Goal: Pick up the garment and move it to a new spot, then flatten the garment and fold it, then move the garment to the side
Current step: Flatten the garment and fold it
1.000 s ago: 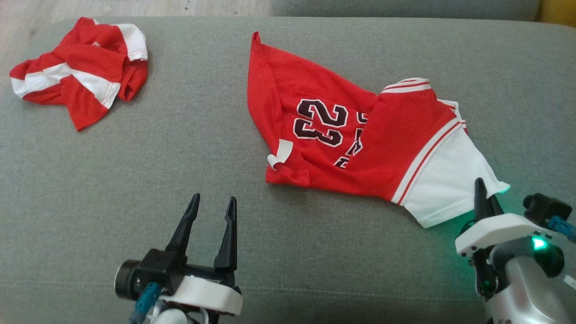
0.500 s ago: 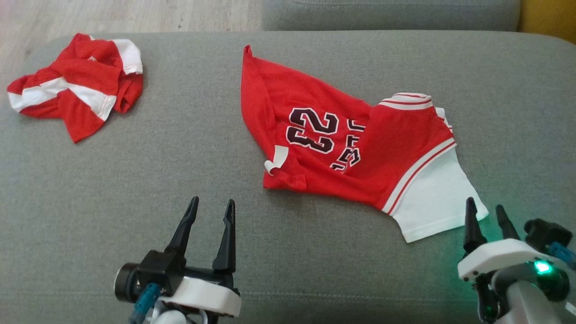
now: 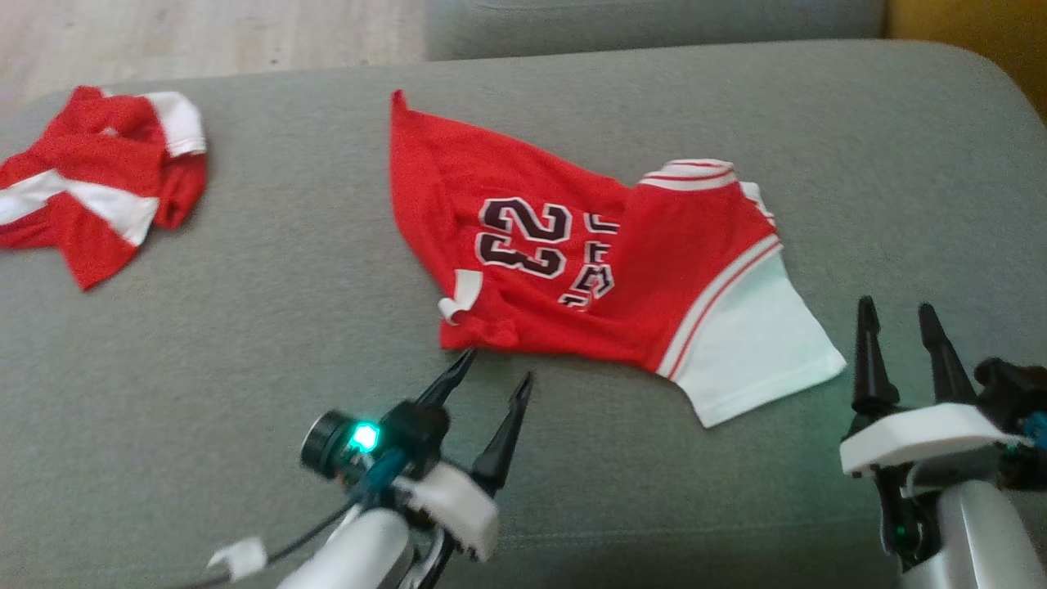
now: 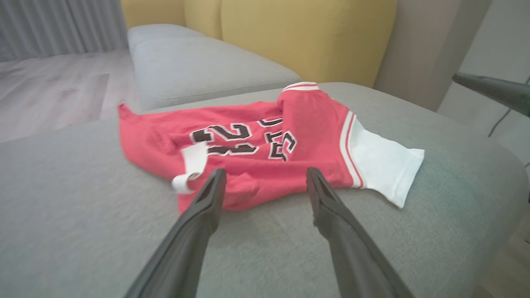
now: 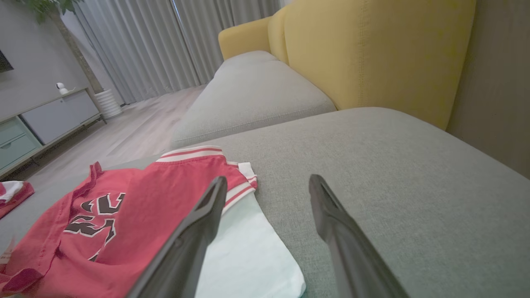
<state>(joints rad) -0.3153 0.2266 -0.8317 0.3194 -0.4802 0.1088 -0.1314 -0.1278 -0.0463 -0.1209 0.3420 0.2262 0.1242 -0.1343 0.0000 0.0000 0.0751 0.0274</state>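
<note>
On the grey cushion (image 3: pixel 286 286) the red jersey (image 3: pixel 572 270) lies rumpled. Its bunched near hem (image 3: pixel 483 331) should be pinched by the left gripper (image 3: pixel 499 365), spread empty just beside it, and drawn outward, the white panel (image 3: pixel 752 343) lying clear of the right gripper (image 3: pixel 895 305), likewise spread empty.

The left gripper (image 3: pixel 499 365) is held low, fingers spread and tilted toward the right (a green light is lit on its wrist). The right gripper (image 3: pixel 895 305) is seen parted too, fingers pointed forward.

red-and-white jersey (image 3: pixel 572 262), grey cushion (image 3: pixel 245 327)
</note>
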